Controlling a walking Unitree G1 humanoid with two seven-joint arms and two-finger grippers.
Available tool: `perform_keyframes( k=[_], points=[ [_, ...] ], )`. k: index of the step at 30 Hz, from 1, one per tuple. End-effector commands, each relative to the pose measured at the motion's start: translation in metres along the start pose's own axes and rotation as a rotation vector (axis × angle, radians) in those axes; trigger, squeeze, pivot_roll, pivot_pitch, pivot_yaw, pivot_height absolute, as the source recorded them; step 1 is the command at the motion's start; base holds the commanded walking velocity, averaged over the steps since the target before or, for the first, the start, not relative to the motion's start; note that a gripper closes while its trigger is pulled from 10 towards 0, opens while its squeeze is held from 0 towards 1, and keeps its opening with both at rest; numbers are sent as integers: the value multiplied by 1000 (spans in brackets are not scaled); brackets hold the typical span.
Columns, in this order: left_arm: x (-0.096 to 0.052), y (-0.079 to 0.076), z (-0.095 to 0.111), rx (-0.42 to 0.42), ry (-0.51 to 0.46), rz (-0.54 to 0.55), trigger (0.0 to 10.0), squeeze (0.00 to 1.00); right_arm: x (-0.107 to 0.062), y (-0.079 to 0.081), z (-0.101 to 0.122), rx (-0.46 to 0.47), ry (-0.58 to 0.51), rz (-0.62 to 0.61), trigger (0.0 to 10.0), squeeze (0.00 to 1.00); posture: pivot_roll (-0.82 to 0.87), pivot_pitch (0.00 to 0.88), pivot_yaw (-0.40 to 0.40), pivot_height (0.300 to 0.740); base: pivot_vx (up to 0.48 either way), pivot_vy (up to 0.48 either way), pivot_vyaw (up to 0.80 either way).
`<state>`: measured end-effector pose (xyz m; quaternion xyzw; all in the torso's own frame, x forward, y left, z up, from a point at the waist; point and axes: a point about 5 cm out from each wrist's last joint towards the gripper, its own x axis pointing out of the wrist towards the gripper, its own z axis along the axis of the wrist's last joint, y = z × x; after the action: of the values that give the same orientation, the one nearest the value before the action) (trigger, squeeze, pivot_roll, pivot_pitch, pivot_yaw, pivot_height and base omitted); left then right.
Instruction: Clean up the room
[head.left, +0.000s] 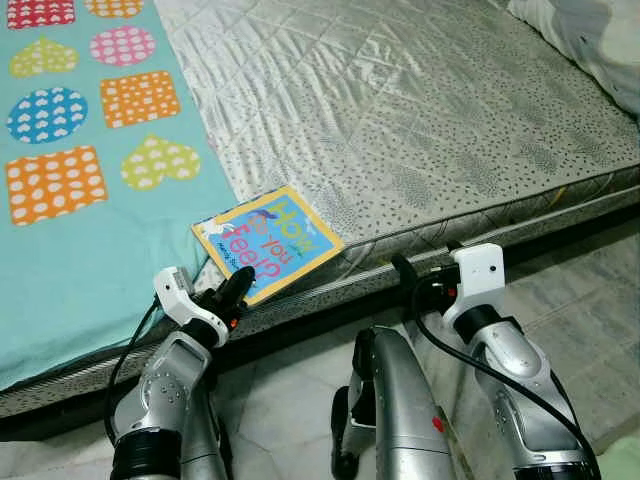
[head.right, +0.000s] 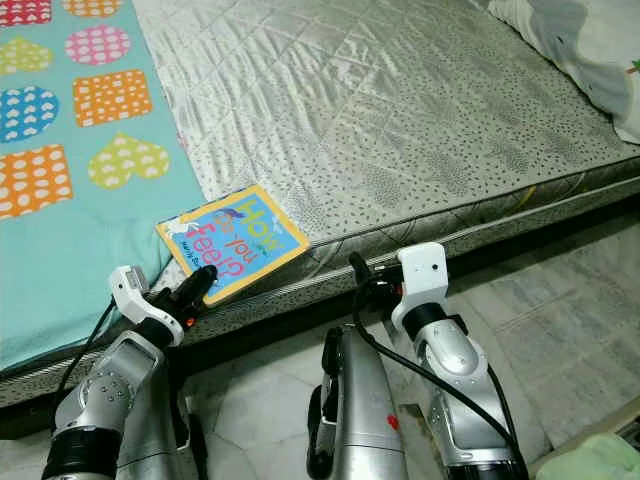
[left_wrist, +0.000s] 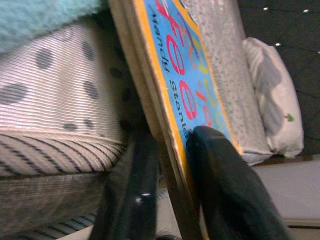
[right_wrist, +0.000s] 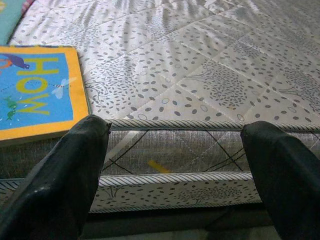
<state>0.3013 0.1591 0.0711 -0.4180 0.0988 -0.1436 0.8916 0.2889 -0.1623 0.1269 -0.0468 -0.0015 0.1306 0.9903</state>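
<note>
Black fingers of my left gripper (head.left: 238, 285) were closed on the near edge of the blue, yellow-bordered cardboard picture book (head.left: 268, 241), one finger under it and one on its cover. That book lay at the near edge of the grey quilted mattress (head.left: 420, 120), its near edge jutting over the mattress edge, just beside the turquoise blanket with coloured hearts and squares (head.left: 70, 150).

My hold looked shallow, I judged: only the fingertips overlapped the board, so a quick lift could have let the book pivot and slip down to the pale tiled floor (head.left: 300, 400). Dragging it sideways might also have snagged the blanket's edge.

My right gripper (head.right: 372, 275) hung beside the mattress edge, near the book but apart from it, fingers spread wide and holding nothing.

From the left wrist, I could see the bite itself, the book's thickness wedged between the two fingers; the head views hid that. Those head views, in turn, gave the book's whole outline and the white printed pillow (head.left: 590, 30) at the far corner.
</note>
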Motion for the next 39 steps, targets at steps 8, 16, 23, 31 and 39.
perform_keyframes(
  k=[8, 16, 23, 31, 39],
  points=[
    [-3, 3, -12, -24, 20, 5, 0, 0, -1, -2, -6, -10, 18, -13, 10000, 0, -16, 257, -124, 507, 0, 0, 0],
    [-8, -5, -7, 195, -42, 6, 0, 0, -3, 10, -18, 23, 82, 5, 10000, 0, 4, 246, -115, 507, 0, 0, 0],
    [-16, -3, 2, 295, -167, 58, 0, 0, -1, 15, -31, -31, 157, 6, 10000, 0, 20, 231, -101, 507, 0, 0, 0],
    [-21, -14, 13, 374, -232, 72, 0, 0, 7, 28, -23, -65, 105, 75, 10000, 0, 40, 208, -87, 507, 0, 0, 0],
    [-34, -34, 18, 634, -231, 57, 0, 0, 20, 28, -7, 53, 65, 36, 10000, 0, 70, 201, -73, 507, 0, 0, 0]
  ],
)
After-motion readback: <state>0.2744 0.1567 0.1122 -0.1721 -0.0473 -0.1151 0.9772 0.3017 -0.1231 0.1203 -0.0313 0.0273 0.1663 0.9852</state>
